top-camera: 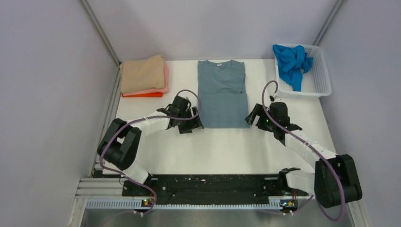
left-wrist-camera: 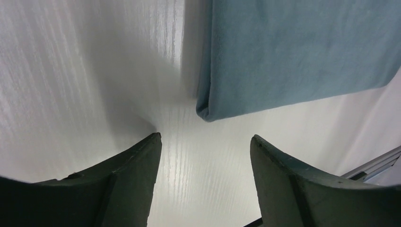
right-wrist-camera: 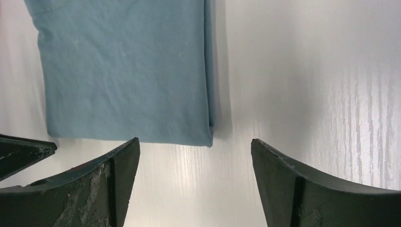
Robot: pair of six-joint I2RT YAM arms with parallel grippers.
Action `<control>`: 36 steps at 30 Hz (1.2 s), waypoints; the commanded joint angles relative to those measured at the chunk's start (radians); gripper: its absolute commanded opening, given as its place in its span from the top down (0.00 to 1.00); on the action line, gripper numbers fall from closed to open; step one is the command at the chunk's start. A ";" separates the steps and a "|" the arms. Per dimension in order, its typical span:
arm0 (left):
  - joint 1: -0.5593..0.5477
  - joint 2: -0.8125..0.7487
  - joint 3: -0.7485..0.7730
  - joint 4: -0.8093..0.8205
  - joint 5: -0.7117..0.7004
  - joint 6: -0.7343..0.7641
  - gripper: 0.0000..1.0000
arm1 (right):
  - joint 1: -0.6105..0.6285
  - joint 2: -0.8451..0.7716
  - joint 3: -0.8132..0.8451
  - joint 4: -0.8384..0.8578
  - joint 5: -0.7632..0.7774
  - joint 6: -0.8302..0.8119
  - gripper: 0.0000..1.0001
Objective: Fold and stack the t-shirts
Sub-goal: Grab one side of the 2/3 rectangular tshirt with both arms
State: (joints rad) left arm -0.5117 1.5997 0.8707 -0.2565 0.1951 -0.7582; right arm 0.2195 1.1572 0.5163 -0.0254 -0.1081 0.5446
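Note:
The dusty grey-blue t-shirt lies flat in the middle of the table, its sides folded in to a long strip, collar at the far end. My left gripper is open and empty just off its near left corner. My right gripper is open and empty just off its near right corner. A stack of folded tan, pink and orange t-shirts sits at the far left. The bright blue t-shirt lies crumpled in the white basket.
The basket stands at the far right corner of the white table. Grey walls close in the left, right and back. A black rail with the arm bases runs along the near edge.

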 commanded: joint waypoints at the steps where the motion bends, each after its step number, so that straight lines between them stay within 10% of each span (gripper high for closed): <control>1: -0.011 0.051 0.034 0.085 0.008 -0.048 0.31 | -0.002 0.038 0.002 -0.005 -0.036 0.032 0.18; 13: -0.011 0.170 0.091 0.071 -0.047 -0.054 0.58 | -0.002 0.243 0.019 0.096 -0.064 0.055 0.46; 18: -0.011 0.196 0.101 0.067 -0.048 -0.053 0.98 | -0.001 0.286 0.017 0.120 -0.097 0.060 0.64; 22: -0.011 0.196 0.079 0.105 -0.019 -0.027 1.00 | -0.001 0.301 0.012 0.127 -0.127 0.062 0.99; 36: -0.220 -0.187 -0.387 0.038 -0.117 -0.184 1.00 | 0.221 -0.124 -0.199 -0.243 -0.106 0.166 1.00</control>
State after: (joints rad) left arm -0.6228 1.4960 0.6125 -0.0040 0.1535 -0.8627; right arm 0.3363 1.1744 0.3553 -0.0338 -0.2359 0.6487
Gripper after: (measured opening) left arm 0.026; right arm 0.009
